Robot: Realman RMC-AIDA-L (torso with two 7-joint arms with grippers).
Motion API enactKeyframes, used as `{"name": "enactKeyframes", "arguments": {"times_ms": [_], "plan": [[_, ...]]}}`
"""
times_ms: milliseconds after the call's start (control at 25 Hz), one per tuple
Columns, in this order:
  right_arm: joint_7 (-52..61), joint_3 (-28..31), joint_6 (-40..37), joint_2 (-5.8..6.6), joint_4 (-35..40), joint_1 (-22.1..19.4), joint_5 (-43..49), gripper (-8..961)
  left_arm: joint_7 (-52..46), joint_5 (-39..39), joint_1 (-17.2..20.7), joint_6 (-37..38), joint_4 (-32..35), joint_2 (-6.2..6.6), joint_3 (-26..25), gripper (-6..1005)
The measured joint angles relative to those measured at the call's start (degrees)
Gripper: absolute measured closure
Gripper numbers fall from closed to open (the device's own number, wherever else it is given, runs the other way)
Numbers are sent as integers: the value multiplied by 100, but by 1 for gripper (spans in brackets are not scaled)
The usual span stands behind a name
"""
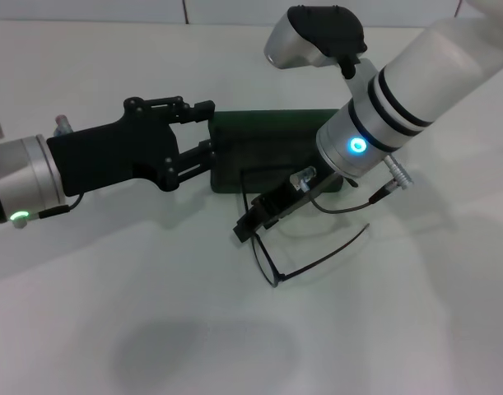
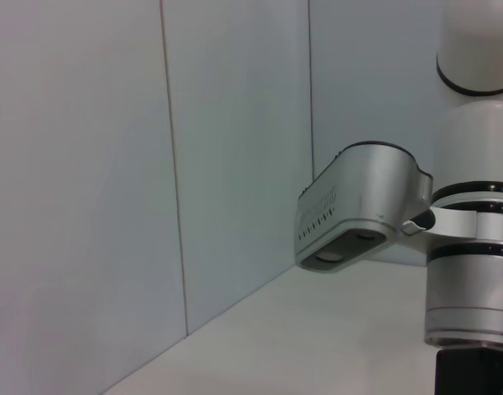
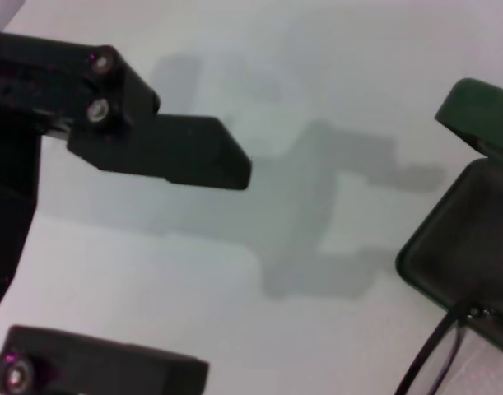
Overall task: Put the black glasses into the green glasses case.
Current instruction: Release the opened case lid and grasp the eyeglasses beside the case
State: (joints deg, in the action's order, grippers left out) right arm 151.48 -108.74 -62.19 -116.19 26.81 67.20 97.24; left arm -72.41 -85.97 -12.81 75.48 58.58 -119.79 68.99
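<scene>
The green glasses case (image 1: 267, 152) lies in the middle of the table with its lid up. In the right wrist view its lid (image 3: 479, 111) and dark lining (image 3: 469, 247) show. The black glasses (image 1: 266, 265) lie tilted at the case's front, one end on its front edge and one temple arm stretched over the table; part of them shows in the right wrist view (image 3: 436, 362). My right gripper (image 1: 249, 222) is open just over the frame, and nothing shows between its fingers (image 3: 160, 152). My left gripper (image 1: 208, 129) has its fingers spread at the case's left end.
The white table (image 1: 152, 313) surrounds the case. The small thing at the far left is part of my left arm. The left wrist view shows only the wall, some of the table and my right arm's wrist housing (image 2: 358, 206).
</scene>
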Motion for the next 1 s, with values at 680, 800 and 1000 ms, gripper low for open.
{"name": "enactKeyframes", "arguments": {"times_ms": [680, 800, 1000], "plan": [[-46, -33, 152, 0, 140, -200, -16, 652, 23, 3, -22, 55, -181, 0, 3, 544], [-36, -34, 155, 0, 348, -360, -14, 694, 24, 3, -22, 57, -214, 0, 0, 545], [9, -33, 162, 0, 826, -764, -13, 705, 25, 3, -20, 69, -245, 0, 0, 545]]}}
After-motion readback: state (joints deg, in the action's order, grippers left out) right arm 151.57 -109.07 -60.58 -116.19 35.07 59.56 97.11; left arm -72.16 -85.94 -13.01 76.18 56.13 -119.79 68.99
